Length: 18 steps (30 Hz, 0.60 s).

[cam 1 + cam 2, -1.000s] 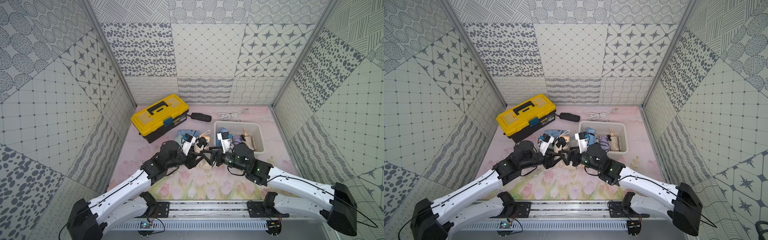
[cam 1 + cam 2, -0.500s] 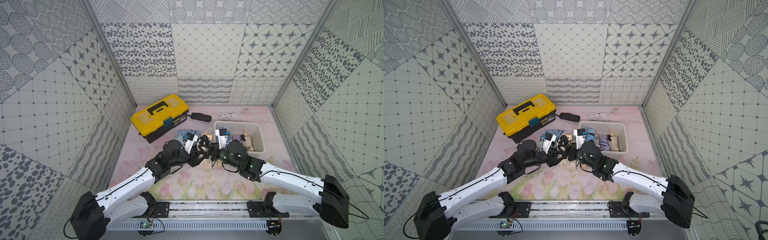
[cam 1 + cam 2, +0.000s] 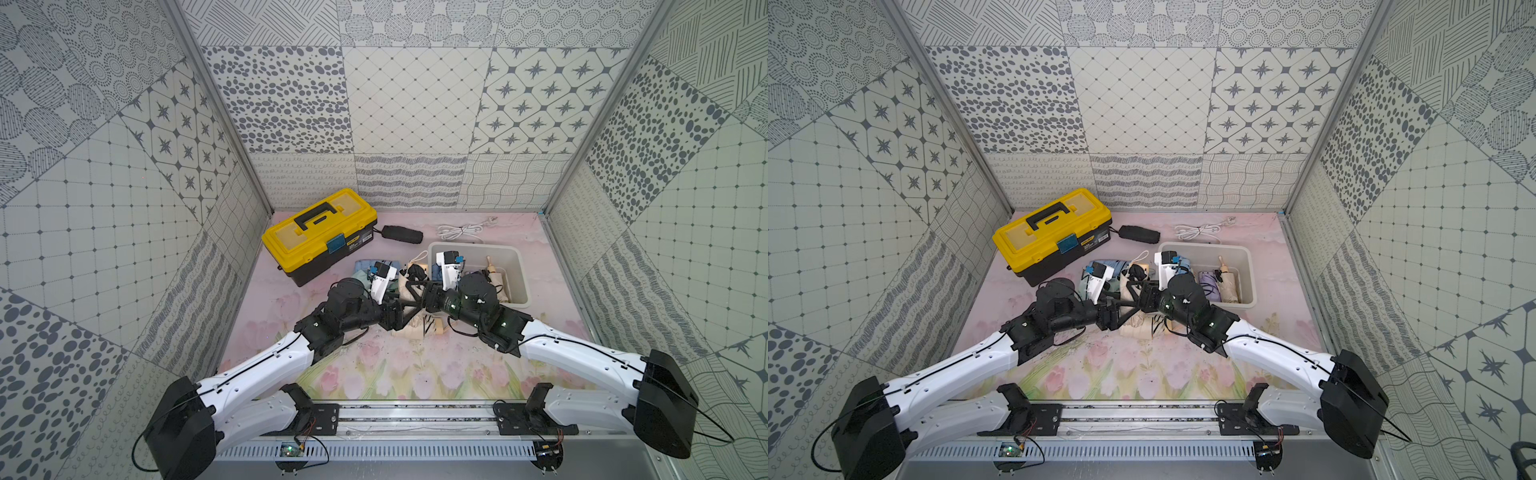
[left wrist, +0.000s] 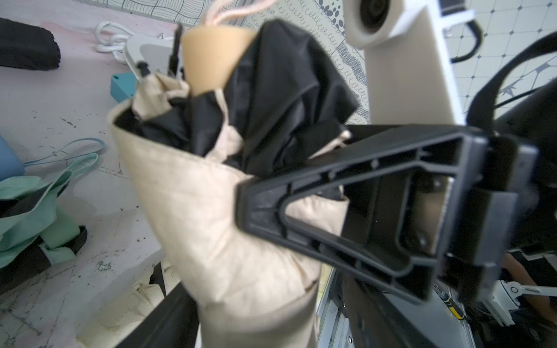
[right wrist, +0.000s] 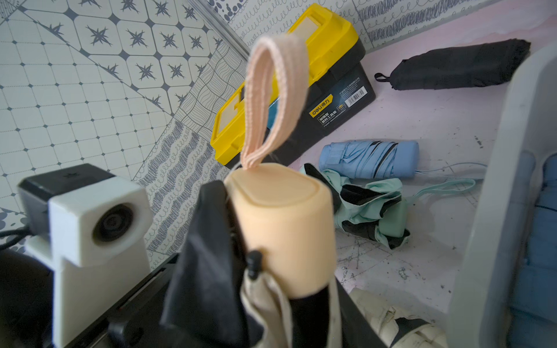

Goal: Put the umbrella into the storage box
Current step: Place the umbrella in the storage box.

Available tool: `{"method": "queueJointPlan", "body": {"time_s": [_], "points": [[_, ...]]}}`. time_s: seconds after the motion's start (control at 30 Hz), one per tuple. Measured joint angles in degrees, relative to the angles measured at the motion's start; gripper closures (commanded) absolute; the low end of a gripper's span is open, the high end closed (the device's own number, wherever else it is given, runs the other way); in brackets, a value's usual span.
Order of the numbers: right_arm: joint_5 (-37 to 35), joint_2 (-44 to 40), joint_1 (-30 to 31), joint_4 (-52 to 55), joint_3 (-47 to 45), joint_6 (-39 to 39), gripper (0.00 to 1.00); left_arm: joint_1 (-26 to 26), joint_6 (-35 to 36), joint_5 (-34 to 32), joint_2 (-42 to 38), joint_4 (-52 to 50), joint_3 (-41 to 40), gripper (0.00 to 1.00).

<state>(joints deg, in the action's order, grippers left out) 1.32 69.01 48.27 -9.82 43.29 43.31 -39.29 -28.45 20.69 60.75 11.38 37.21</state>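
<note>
Apparently right gripper (image 3: 411,291) clasps the beige umbrella (image 4: 211,226); left gripper (image 3: 409,309), half hidden, unclear whether gripping.

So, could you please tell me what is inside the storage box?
The storage box holds a beige umbrella, a lilac umbrella and something blue; the right arm hides the rest.
</note>
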Motion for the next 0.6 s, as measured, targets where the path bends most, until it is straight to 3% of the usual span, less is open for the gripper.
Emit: {"method": "queueJointPlan", "body": {"time_s": [0.27,0.6], "points": [[8.11,-1.57,-12.63,9.25,0.02,-1.27,0.66,-0.33,-1.77,-0.22,0.0,1.53,1.79,0.11],[20.83,-4.66,-31.34,24.5,6.27,-3.58,0.65,-0.35,-11.19,-9.18,7.98,-2.86,10.64,0.15]]}}
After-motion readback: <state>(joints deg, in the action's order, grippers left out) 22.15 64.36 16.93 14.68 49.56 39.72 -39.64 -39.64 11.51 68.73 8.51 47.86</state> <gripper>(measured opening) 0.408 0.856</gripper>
